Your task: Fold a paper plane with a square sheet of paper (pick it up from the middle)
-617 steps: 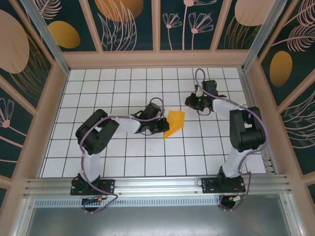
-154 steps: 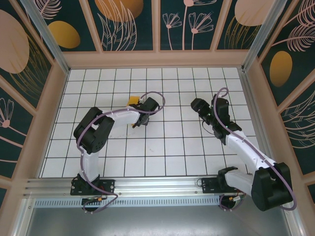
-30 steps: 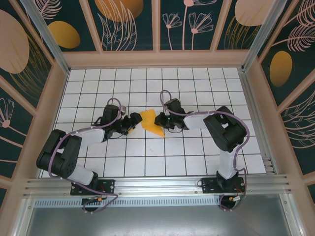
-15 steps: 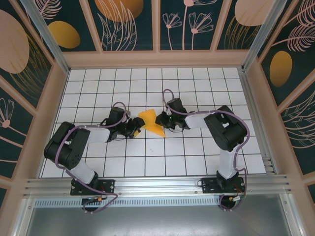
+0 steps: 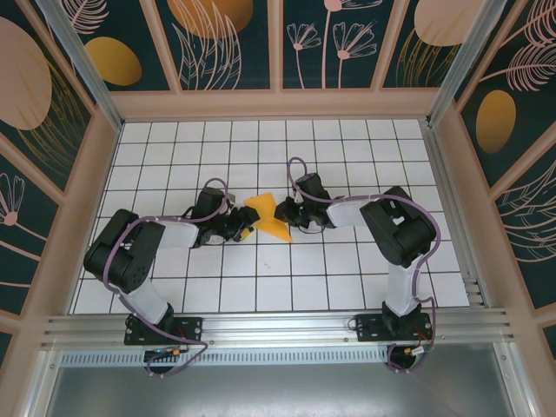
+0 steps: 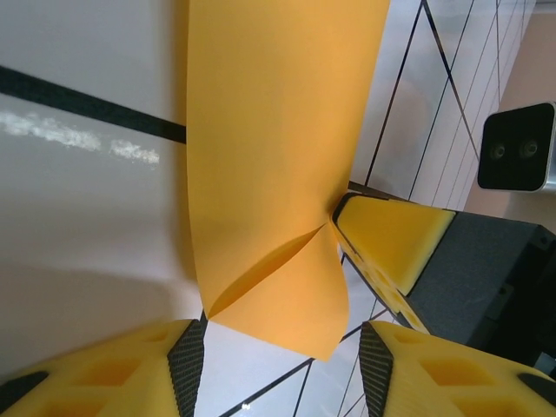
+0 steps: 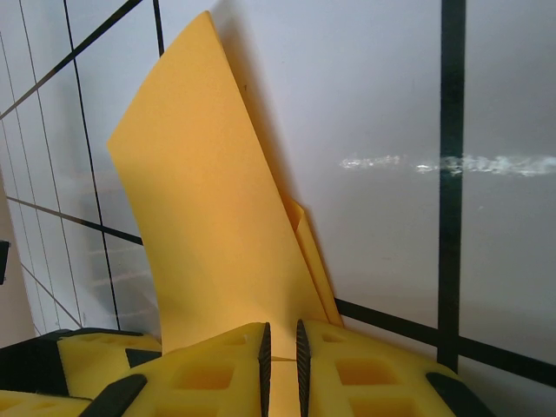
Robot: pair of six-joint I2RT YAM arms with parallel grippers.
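The square sheet of paper (image 5: 263,214), orange-yellow and folded into a creased wedge, stands up off the white grid floor mid-table. My right gripper (image 5: 281,213) holds it from the right. In the right wrist view the jaws (image 7: 280,356) are shut on the sheet's (image 7: 208,226) lower edge. My left gripper (image 5: 244,228) is at its left side. In the left wrist view the folded corner of the sheet (image 6: 287,295) hangs between the black pads (image 6: 187,360) of my left gripper (image 6: 280,373), which stands open and touches nothing. A right fingertip (image 6: 391,234) pinches the fold there.
Wooden frame walls (image 5: 278,104) ring the white grid floor (image 5: 330,278). An aluminium rail (image 5: 278,326) runs along the near edge by the arm bases. Both forearms lie low over the middle rows. The right wrist's camera (image 6: 517,148) shows in the left wrist view.
My left gripper has moved right up to the paper's corner and its jaws have widened. The left arm's elbow has swung inward. The right gripper keeps its hold and has hardly moved.
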